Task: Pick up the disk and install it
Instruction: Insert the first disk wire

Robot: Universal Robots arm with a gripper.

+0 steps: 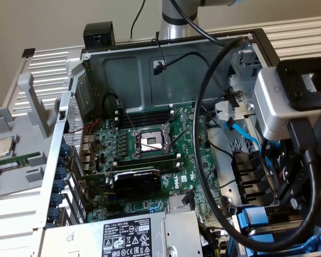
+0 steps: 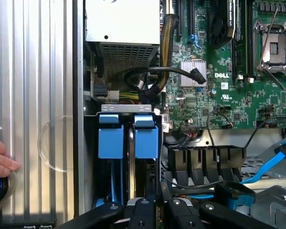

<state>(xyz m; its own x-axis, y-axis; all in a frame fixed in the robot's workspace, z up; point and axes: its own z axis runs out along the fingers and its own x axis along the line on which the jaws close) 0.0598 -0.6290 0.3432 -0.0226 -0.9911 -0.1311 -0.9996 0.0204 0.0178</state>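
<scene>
You have the fingers [image 2: 144, 211] drawn together, low over the drive bay [image 2: 128, 109] at the case's edge; can't tell whether they nip anything. Two blue-framed drives sit side by side in that bay. The disk [image 2: 147, 136] is the one on the motherboard side, directly ahead of the fingers and down in its slot. The other drive [image 2: 110, 136] is just beside it, on the side of the ribbed surface [image 2: 33, 71], w/ a shiny metal edge showing btw the two. Past the bay you see the PSU [image 2: 123, 21], a bundle of black cables [image 2: 148, 78], then the motherboard [image 2: 214, 95] w/ its open CPU socket [image 2: 275, 47]. A blue SATA cable [image 2: 267, 164] runs near the bay on the motherboard side. A person's hand [image 2: 0, 162] rests on the ribbed surface, well apart from the bay. In the exterior view the wrist housing [image 1: 281, 101] hangs over the case at the exterior view's right
</scene>
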